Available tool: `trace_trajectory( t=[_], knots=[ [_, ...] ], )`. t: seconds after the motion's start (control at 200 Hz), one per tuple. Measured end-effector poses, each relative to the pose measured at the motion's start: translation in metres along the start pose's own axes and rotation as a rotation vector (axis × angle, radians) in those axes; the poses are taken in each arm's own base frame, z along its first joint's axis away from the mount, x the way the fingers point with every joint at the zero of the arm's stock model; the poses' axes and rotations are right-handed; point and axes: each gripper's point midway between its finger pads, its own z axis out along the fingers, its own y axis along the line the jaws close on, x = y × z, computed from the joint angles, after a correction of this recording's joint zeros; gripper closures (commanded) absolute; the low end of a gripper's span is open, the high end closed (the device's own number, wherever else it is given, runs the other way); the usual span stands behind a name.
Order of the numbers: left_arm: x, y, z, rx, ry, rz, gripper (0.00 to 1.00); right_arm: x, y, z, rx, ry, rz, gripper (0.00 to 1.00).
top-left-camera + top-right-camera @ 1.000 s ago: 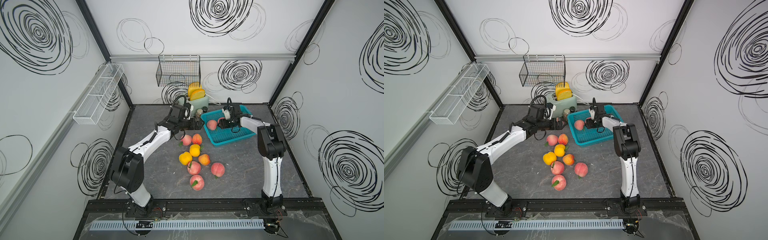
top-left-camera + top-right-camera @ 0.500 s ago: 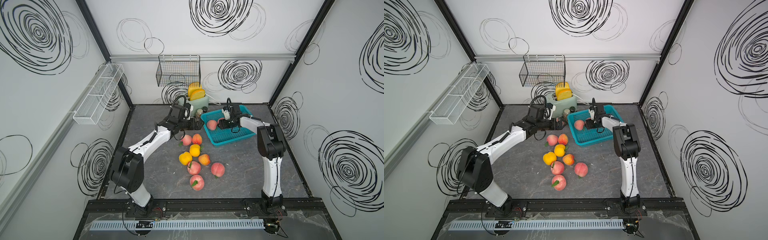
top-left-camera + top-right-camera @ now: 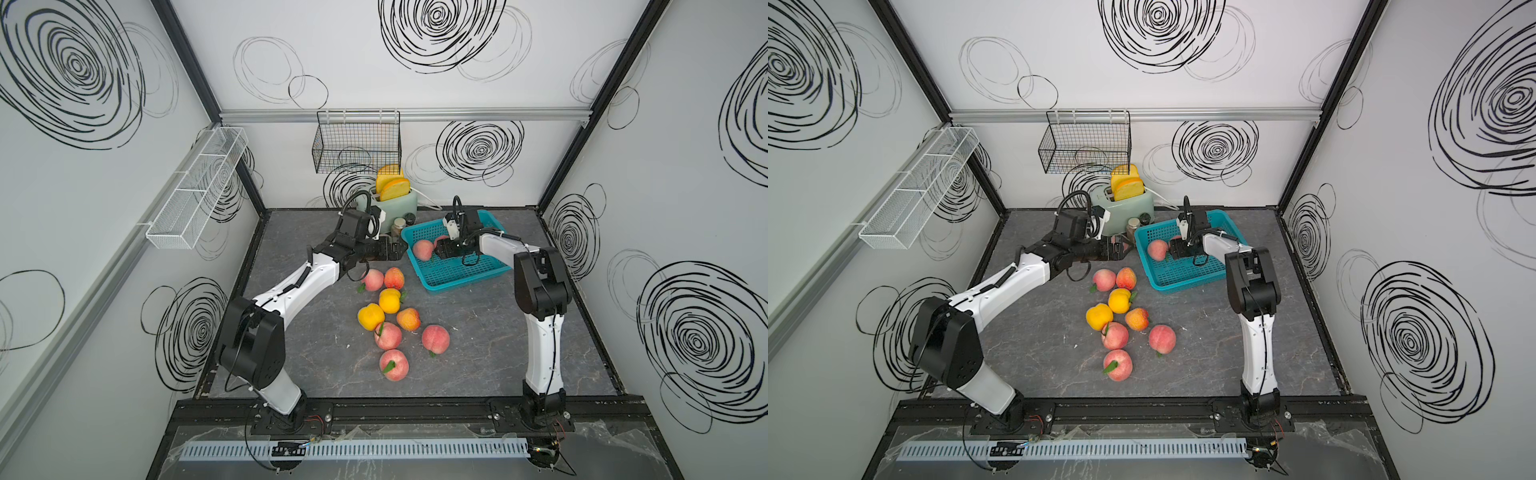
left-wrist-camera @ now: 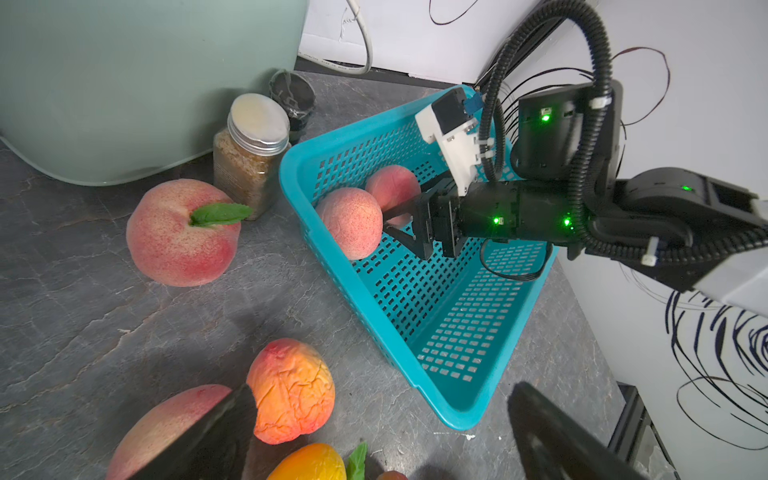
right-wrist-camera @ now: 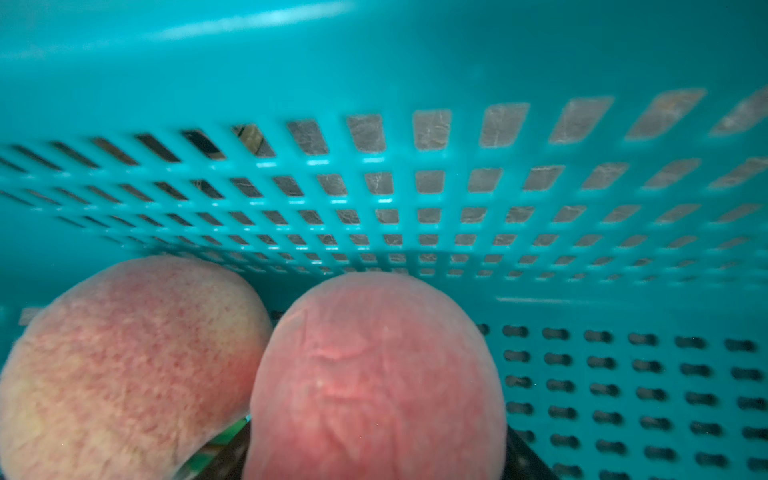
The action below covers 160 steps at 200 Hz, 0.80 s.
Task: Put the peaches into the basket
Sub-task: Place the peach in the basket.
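Two fingers of the right gripper (image 4: 388, 222) reach low into the basket (image 4: 457, 332) and flank the rear peach (image 4: 392, 187). The jaws look partly apart. I cannot tell whether they clamp that peach or stand clear of it. The right wrist view shows it close up, sitting at floor level against a second peach (image 5: 124, 365). That second one is speckled and rests by the basket wall.

Left gripper (image 3: 390, 250): spread wide and empty, hovering just beside the basket's corner, near the jar (image 4: 249, 158) and toaster (image 3: 395, 203).

Count: two peaches are in the basket. Eight lie loose on the table (image 3: 498, 353) in a top view, in a string from the pink one (image 3: 373, 279) to the nearest (image 3: 394, 365). One more, with a leaf (image 4: 183, 232), shows beside the jar in the left wrist view. By my judgement most of the task remains.

Handling assessment:
- **Weight and firmness:** these look like light toy fruits. The orange-red one (image 4: 291, 390) has wrinkled skin, so I expect a soft shell that gives under pressure.
- **Stability:** being round, they are likely to roll if nudged, and several touch one another.
- **Where to grip:** I would take each across its widest middle, clear of the leaf and its neighbours, with moderate squeeze.
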Motion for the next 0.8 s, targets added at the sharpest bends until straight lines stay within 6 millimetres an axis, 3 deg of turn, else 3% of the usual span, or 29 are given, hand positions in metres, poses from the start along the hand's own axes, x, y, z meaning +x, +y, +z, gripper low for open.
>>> trace_trajectory(
  t=[0.295,0.8],
  knots=[
    [0.000,0.000,-0.002,-0.001,-0.003,0.000,0.02,-0.003,0.001,-0.005,0.003,-0.007,-0.002,0.21],
    [0.015,0.007,-0.018,-0.036,0.004,-0.002,0.02,-0.025,0.011,-0.045,0.019,-0.060,-0.031,0.21]
  ],
)
